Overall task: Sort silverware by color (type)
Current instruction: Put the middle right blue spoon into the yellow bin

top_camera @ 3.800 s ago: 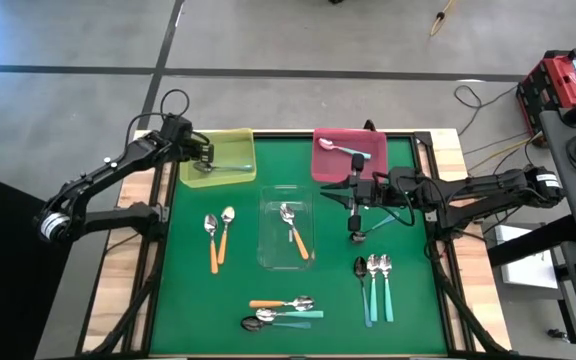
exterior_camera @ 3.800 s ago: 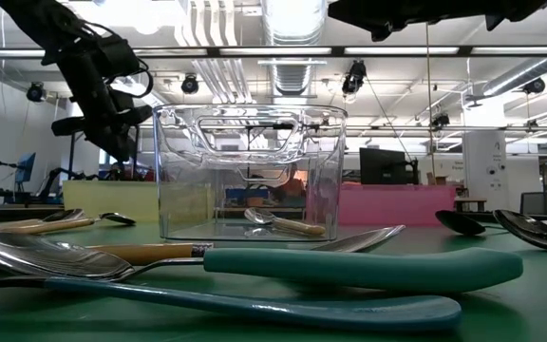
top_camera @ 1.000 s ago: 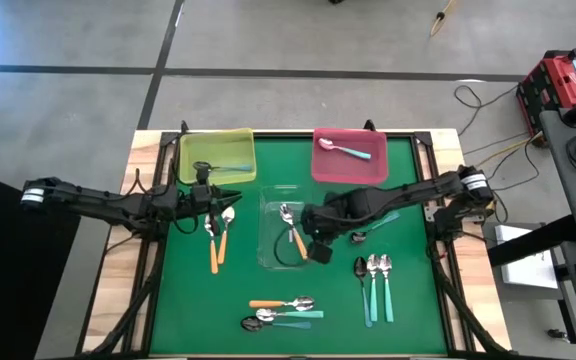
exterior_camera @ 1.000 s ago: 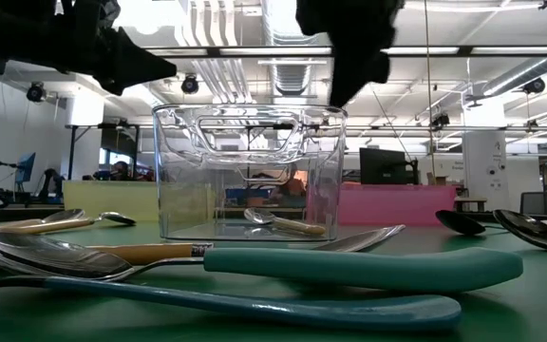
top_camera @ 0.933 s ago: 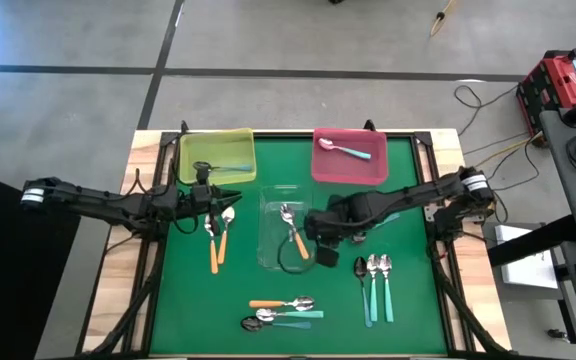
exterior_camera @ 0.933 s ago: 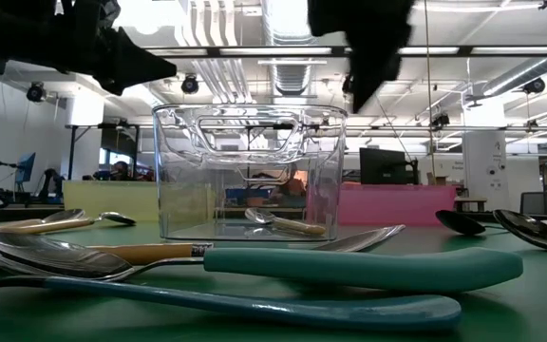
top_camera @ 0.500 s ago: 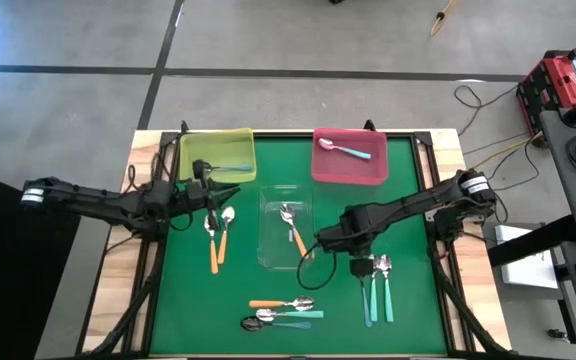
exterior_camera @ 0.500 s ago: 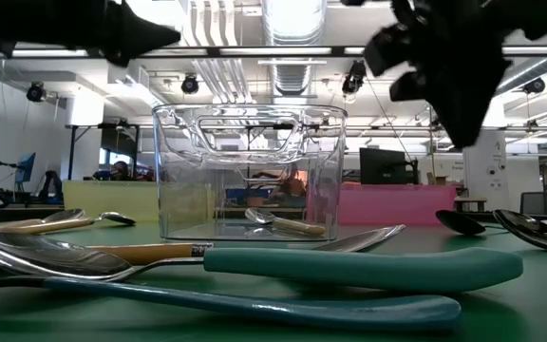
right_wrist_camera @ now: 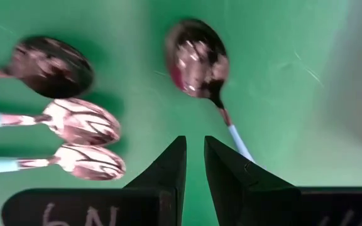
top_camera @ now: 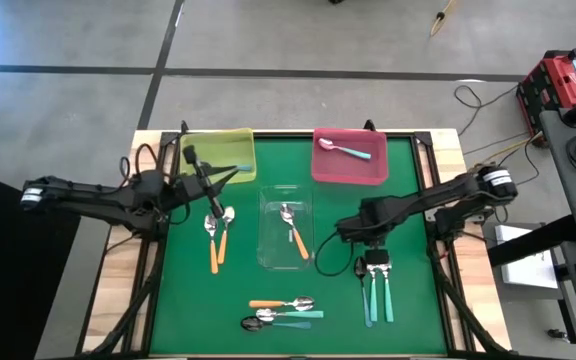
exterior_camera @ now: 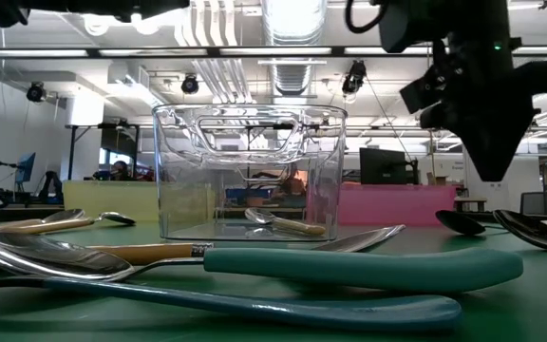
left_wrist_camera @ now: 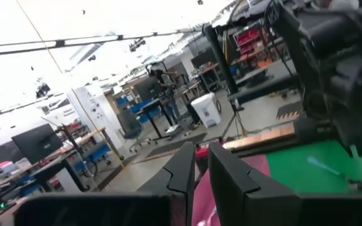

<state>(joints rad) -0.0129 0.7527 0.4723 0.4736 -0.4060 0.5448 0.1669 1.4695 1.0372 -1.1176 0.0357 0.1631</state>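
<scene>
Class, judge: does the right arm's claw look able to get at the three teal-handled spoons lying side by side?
Probably yes: the right claw hangs close to those spoons, with nothing between.

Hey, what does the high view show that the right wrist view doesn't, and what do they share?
Only the high view: the yellow tray, pink tray, clear tray, orange-handled spoons and the left arm. Only the right wrist view: the right claw close to a pale-blue-handled spoon, which I can't pick out from above. Both: the three teal-handled spoons on the green mat.

Glossy metal spoons (right_wrist_camera: 197, 59), plastic handles
</scene>
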